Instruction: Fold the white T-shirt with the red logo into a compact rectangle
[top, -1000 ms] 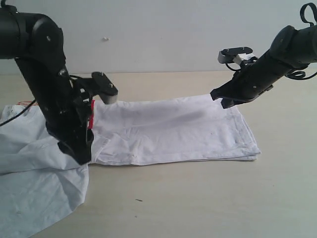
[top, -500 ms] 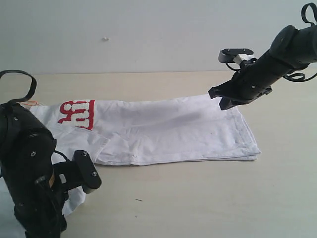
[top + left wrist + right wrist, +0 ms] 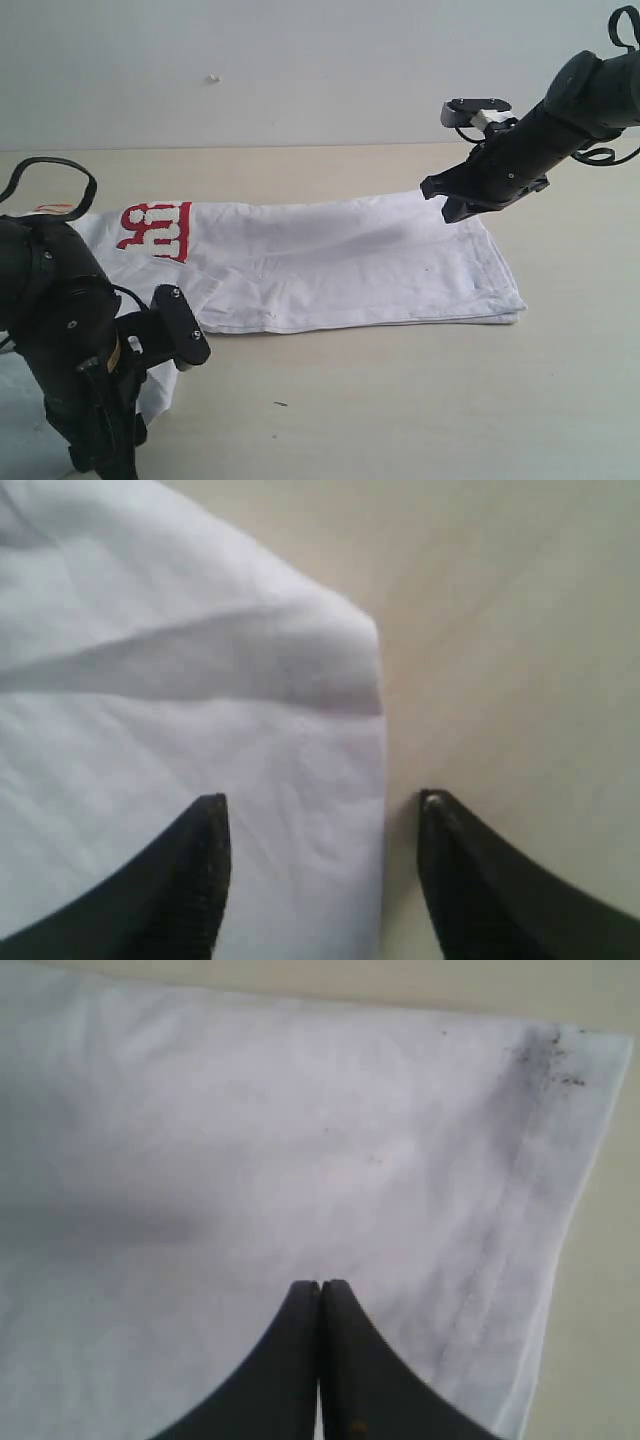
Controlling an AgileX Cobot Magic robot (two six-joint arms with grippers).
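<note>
The white T-shirt point(image 3: 340, 265) lies flat on the table as a long strip, with part of the red logo point(image 3: 155, 230) showing near its left end. A loose flap of it hangs toward the front left, partly behind my left arm point(image 3: 70, 350). In the left wrist view my left gripper point(image 3: 320, 800) is open, its fingers astride the edge of the white cloth point(image 3: 200, 710), one over fabric and one over bare table. My right gripper point(image 3: 440, 195) hovers over the shirt's far right corner, shut and empty point(image 3: 320, 1285), just above the fabric point(image 3: 250, 1130).
The tan table point(image 3: 400, 400) stretches in front of and to the right of the shirt, with a small dark speck point(image 3: 280, 404) on it. A plain pale wall stands behind. Dark smudges point(image 3: 540, 1055) mark the shirt's corner near the hem.
My left arm has swung from over the logo down to the front left, uncovering the red letters, and its jaws have widened. The right arm has stayed still.
</note>
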